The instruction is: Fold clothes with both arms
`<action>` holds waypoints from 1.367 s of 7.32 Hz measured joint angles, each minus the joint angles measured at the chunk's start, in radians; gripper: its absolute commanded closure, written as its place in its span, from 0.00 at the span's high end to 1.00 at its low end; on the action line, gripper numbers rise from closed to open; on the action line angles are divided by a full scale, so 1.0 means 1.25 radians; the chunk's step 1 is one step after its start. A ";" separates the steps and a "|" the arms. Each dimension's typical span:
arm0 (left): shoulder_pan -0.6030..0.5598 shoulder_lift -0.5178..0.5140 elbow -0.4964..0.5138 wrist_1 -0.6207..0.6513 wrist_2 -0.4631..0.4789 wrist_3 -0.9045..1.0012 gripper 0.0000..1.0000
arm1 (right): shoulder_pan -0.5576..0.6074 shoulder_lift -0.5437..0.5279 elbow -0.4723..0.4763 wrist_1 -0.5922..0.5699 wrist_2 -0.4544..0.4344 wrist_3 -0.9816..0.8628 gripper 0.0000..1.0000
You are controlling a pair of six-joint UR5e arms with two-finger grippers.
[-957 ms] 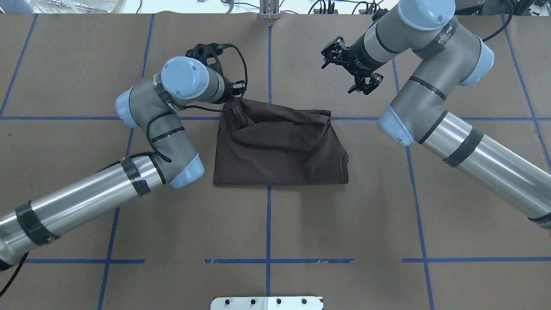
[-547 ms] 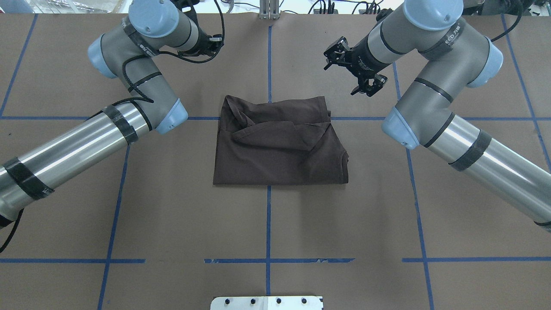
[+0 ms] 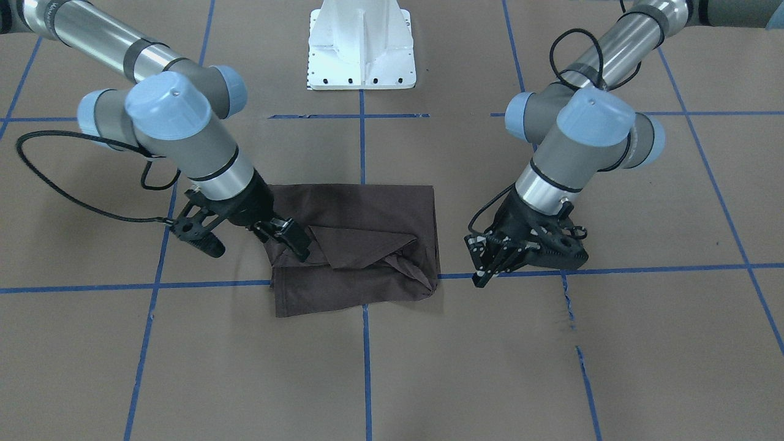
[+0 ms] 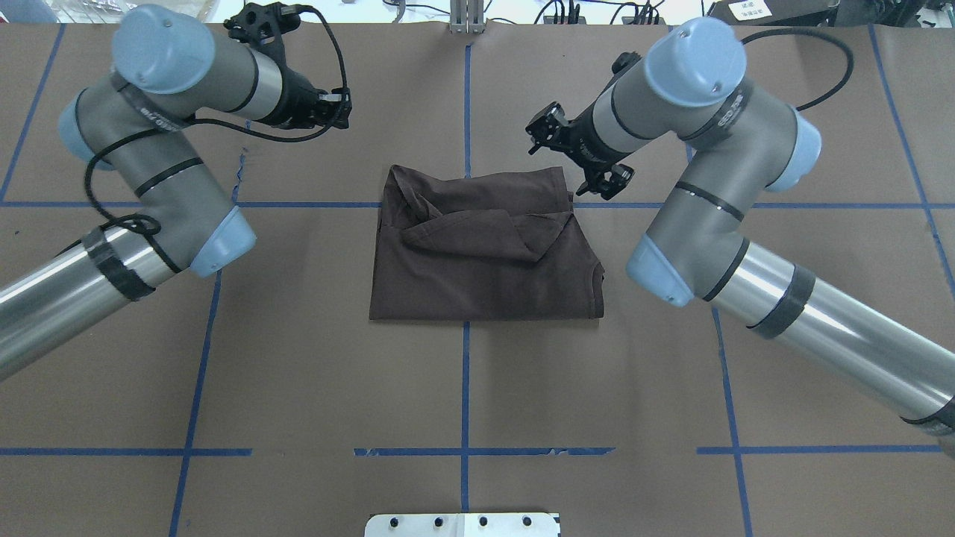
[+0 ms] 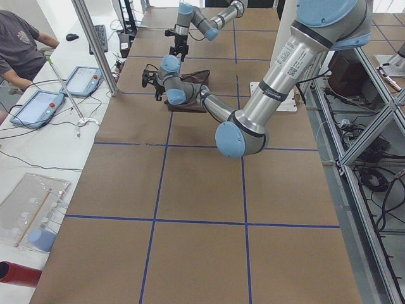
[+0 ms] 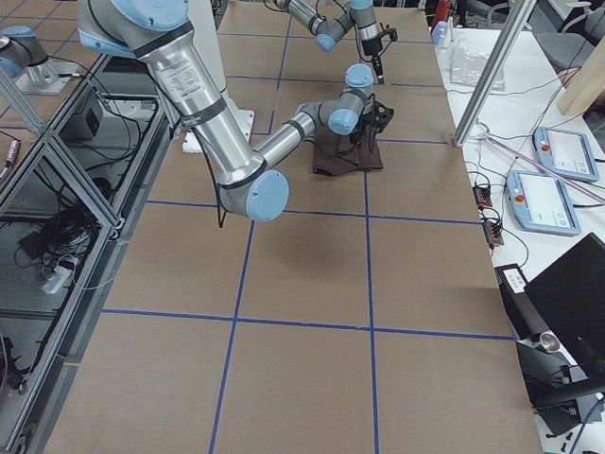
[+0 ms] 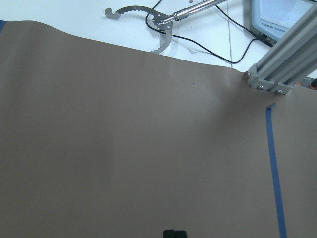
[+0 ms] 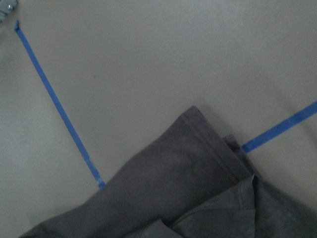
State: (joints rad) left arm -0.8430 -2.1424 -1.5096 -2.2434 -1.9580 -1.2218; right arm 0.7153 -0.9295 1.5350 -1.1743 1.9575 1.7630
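Resting on blue-taped brown paper (image 4: pixel 298 373), T-shirt (image 4: pixel 485 276) lies near right pincer (image 3: pixel 257 250).

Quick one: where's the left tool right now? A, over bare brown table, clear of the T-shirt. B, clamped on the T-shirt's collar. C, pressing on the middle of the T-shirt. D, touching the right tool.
A: the left tool is off to one side of the folded T-shirt, with a strip of bare table between them, and its wrist view shows brown paper but no cloth.
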 measured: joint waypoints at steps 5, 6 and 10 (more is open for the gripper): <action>-0.003 0.083 -0.105 0.000 -0.020 -0.002 0.15 | -0.186 0.039 -0.013 -0.041 -0.170 0.004 0.00; -0.003 0.084 -0.105 0.001 -0.020 -0.003 0.15 | -0.195 0.040 -0.019 -0.042 -0.177 0.002 0.00; -0.004 0.085 -0.106 0.003 -0.020 -0.004 0.15 | -0.199 0.062 -0.072 -0.040 -0.192 -0.011 0.00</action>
State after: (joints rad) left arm -0.8474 -2.0367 -1.6420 -2.2391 -1.9834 -1.2272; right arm 0.4669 -0.8518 1.4453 -1.2242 1.7176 1.7490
